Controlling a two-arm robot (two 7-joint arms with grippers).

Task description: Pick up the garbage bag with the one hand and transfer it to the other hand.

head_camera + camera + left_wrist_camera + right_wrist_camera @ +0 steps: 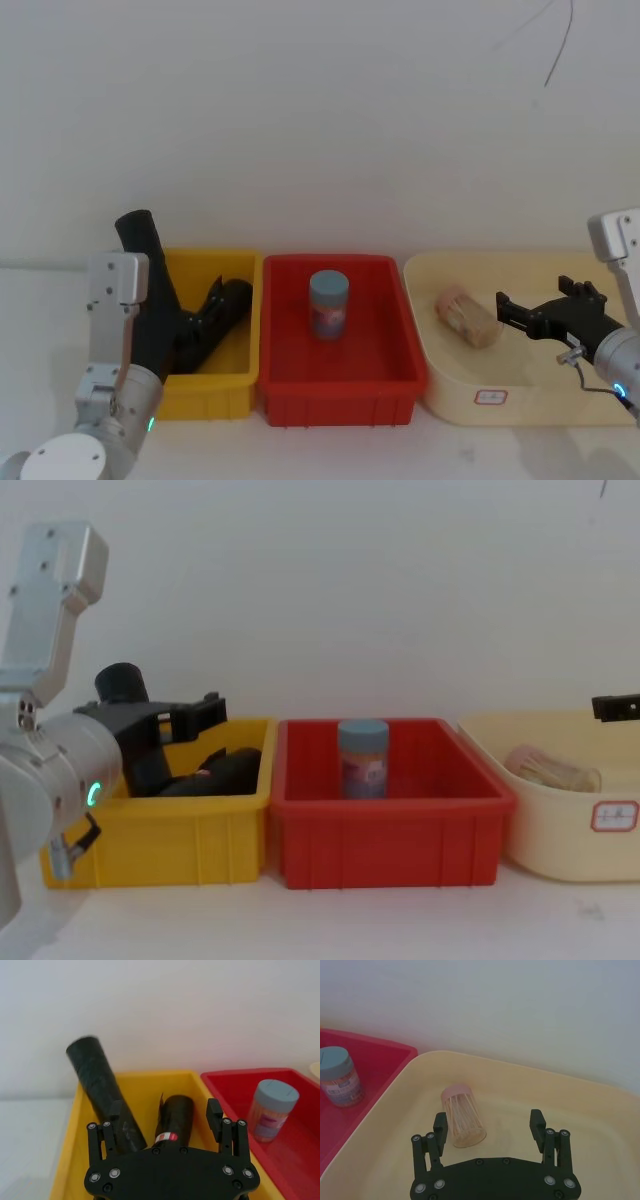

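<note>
The garbage bag [140, 250] is a long glossy black roll leaning in the yellow bin [205, 392], its top end sticking up past the rim [92, 1067] [122, 685]. My left gripper [200, 318] [165, 1117] [195, 718] hangs open over that bin. One finger is right beside the roll's lower part, and a shorter black bundle [175, 1112] with a red-white label lies between the fingers farther down. My right gripper [530, 305] [488, 1124] is open over the cream tray [520, 405], holding nothing.
A red bin [340, 400] in the middle holds a blue-lidded jar [328, 303] [362, 757]. A pink-capped toothpick jar [468, 317] [462, 1117] lies on its side in the cream tray, just ahead of my right gripper. A white wall stands close behind the bins.
</note>
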